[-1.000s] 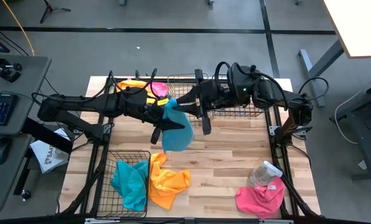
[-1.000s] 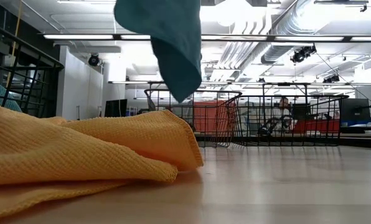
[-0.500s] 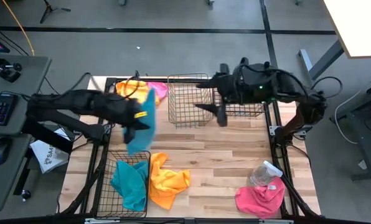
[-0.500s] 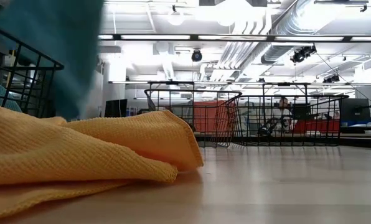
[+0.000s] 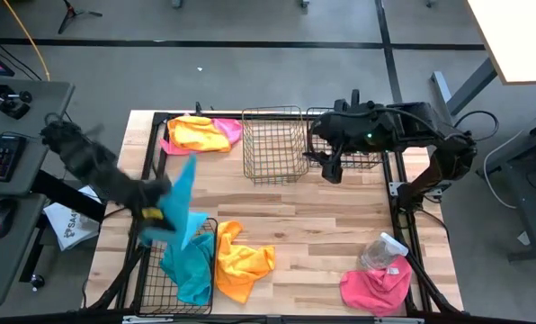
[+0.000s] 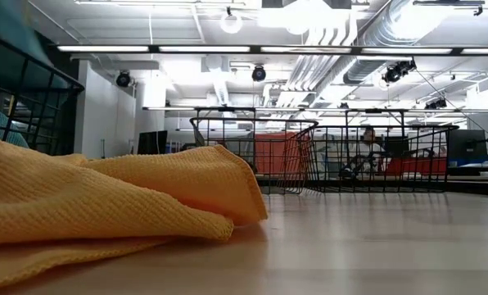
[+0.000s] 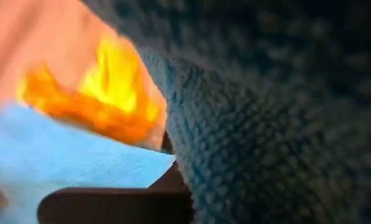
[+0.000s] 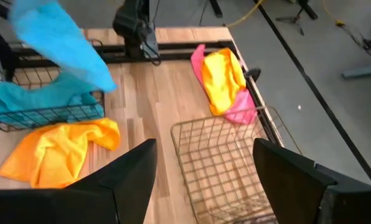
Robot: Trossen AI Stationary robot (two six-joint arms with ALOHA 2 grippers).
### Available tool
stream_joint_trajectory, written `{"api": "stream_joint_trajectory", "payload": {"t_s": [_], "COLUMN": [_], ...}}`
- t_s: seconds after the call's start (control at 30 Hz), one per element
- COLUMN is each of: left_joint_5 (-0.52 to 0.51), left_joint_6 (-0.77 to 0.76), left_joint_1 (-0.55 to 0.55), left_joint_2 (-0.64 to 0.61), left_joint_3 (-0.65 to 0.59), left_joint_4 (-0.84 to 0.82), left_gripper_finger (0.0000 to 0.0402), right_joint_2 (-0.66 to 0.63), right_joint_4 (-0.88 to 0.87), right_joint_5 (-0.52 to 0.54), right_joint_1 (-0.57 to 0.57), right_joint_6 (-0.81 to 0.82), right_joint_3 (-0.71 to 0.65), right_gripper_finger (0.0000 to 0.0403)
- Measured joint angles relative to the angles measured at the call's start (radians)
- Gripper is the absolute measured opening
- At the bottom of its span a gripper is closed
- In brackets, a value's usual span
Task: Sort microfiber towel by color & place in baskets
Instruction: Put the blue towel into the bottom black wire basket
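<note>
My left gripper (image 5: 154, 222) is shut on a turquoise microfiber towel (image 5: 182, 200), (image 8: 60, 42), above the far rim of the near-left basket (image 5: 157, 290). That basket holds another turquoise towel (image 5: 187, 265). An orange towel (image 5: 243, 267) lies on the table beside it. An orange and a pink towel (image 5: 201, 133) lie piled at the far left, and a pink one (image 5: 376, 288) at the near right. My right gripper (image 8: 204, 180) hangs open, with nothing in it, by the two far baskets (image 5: 272, 144), (image 5: 349, 155). My left gripper holds the turquoise towel, lifted clear of the table and over the near-left basket. In the left wrist view the cloth (image 7: 279, 112) covers much of the picture, with a dark finger showing at the bottom, and the high view is blurred there. Which part it has cannot be told.
A clear spray bottle (image 5: 381, 251) lies by the pink towel at the near right. The black table frame (image 5: 403, 225) runs along both sides. Bare wood (image 5: 313, 225) lies in the table's middle. The low view shows the orange towel (image 6: 105, 205) close up.
My left gripper has swung fast from the table's middle toward the left and near edges, carrying the turquoise towel to above the near-left basket. My right gripper has drawn away from the towel toward the right edge.
</note>
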Motion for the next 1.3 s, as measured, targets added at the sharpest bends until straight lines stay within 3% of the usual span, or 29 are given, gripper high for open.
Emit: {"api": "stream_joint_trajectory", "payload": {"t_s": [0.17, 0.33, 0.67, 0.97, 1.13, 1.23, 1.3], "left_joint_5": [-0.015, 0.018, 0.152, 0.143, 0.145, 0.227, 0.324], "left_joint_6": [-0.123, -0.223, -0.277, -0.3, -0.138, -0.033, -0.05], "left_joint_1": [-0.173, -0.273, -0.312, -0.282, -0.22, -0.162, -0.121], "left_joint_2": [0.171, 0.353, 0.57, 0.5, 0.392, 0.34, 0.308], "left_joint_3": [-0.001, -0.002, -0.002, -0.052, -0.16, -0.225, -0.283], "left_joint_4": [-0.033, -0.023, 0.122, 0.198, 0.215, 0.211, 0.181], "left_gripper_finger": [0.0, 0.0, 0.0, 0.0, 0.0, 0.0, 0.0], "right_joint_2": [0.003, 0.004, 0.015, 0.017, 0.017, 0.017, 0.017], "right_joint_4": [-0.007, -0.008, -0.008, -0.048, -0.064, -0.064, -0.063], "right_joint_5": [0.001, 0.028, 0.029, 0.024, 0.024, 0.024, 0.024], "right_joint_1": [0.0, -0.004, -0.004, -0.004, -0.004, -0.004, -0.004], "right_joint_6": [0.003, 0.003, -0.031, -0.031, -0.031, -0.03, -0.022], "right_joint_3": [0.0, 0.0, 0.0, 0.0, 0.0, 0.0, 0.0], "right_gripper_finger": [0.0259, 0.0259, 0.0259, 0.0259, 0.0259, 0.0259, 0.0259]}}
